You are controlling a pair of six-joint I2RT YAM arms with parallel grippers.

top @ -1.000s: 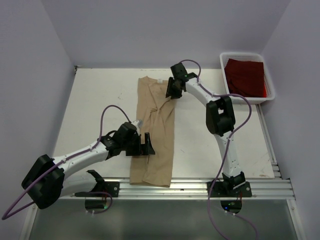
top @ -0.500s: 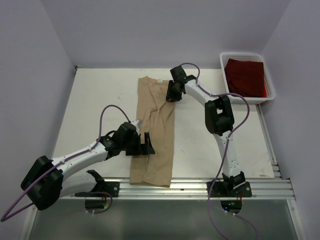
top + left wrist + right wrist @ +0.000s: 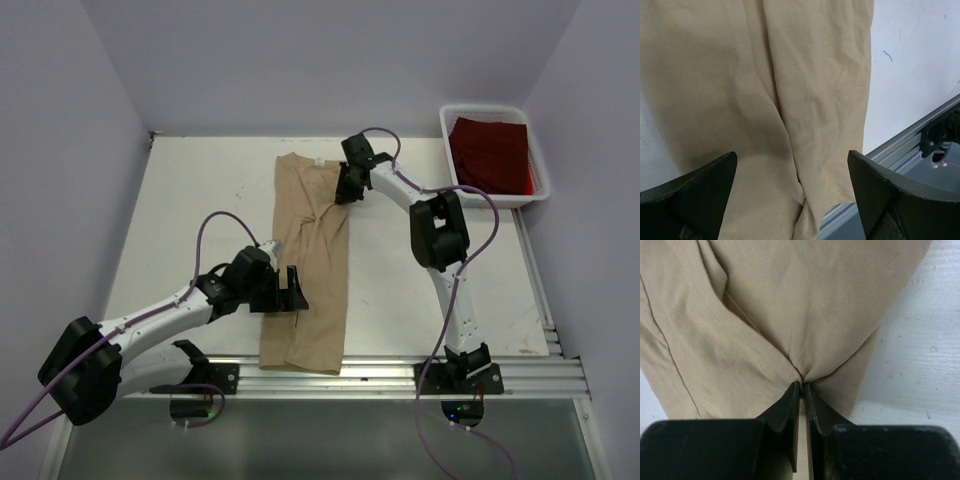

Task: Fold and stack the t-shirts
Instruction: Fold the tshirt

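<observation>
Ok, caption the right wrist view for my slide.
Right end effector shut on a pinched fold of the tan t-shirt lying on the white table.

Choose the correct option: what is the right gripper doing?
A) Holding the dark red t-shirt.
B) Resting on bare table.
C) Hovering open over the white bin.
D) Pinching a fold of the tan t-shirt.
D: the right gripper is shut on a bunched fold of the tan t-shirt.
</observation>
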